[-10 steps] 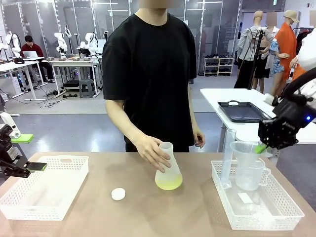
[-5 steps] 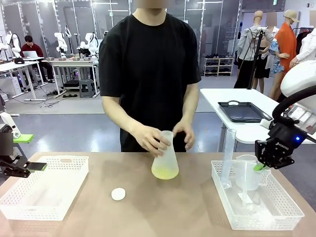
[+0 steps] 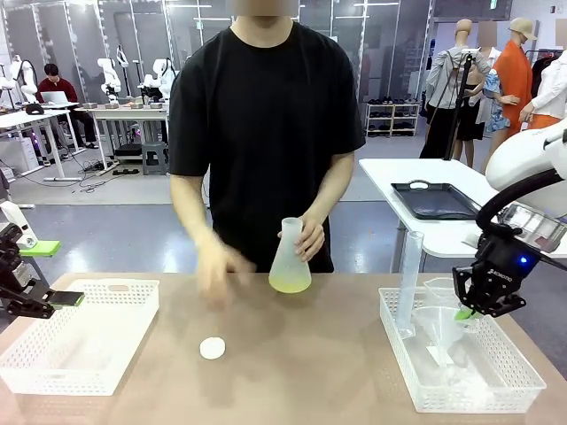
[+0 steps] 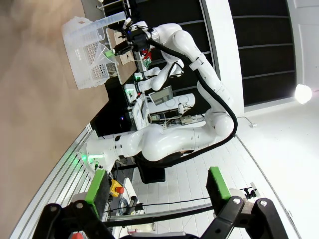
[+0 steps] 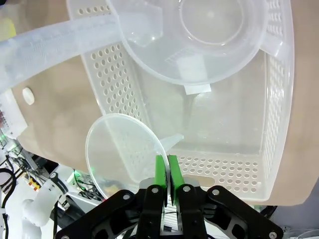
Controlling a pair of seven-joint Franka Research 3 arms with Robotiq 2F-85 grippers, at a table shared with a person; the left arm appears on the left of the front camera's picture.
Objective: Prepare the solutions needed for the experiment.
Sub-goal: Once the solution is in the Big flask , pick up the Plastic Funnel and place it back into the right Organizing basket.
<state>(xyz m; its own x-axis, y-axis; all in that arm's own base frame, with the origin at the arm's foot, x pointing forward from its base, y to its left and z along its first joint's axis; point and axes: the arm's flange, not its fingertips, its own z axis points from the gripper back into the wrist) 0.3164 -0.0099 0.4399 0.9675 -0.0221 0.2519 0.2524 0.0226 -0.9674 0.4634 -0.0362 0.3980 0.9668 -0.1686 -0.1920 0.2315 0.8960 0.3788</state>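
Brown table (image 3: pixel 292 381) in an open workshop, with a white basket at each end, nothing fancy. What's changed over the last second: the flask (image 3: pixel 288 252) with the solution (image 3: pixel 290 283) is no longer parked mid-table. It's been moved back and is held standing on the table near the far edge by one hand (image 3: pixel 310 239) of the person, wrapped round its side. The other hand (image 3: pixel 217 266) is caught as a blur on the left, above the small white cap (image 3: pixel 212 348) that lies alone on the table. Only a small amount of pale yellow liquid is seen, pooled in the flask's bottom.

Over on the right, the funnel (image 3: pixel 438 326) has been brought down from above the beaker (image 3: pixel 440 288). It's now set low inside the right basket (image 3: pixel 532 376), just beside the cylinder (image 3: pixel 409 283). In the wrist view the right gripper (image 5: pixel 165 167) is seen with its pads pinched nearly together on the funnel's rim, so it's gripped for now. Whether it's being let go can't be told. The left gripper (image 3: pixel 51 274) is parked wide open and empty beyond the left basket (image 3: pixel 106 285).

Read: pouring looks finished and the funnel is being put away. Capping or swirling the flask is probably what's left.
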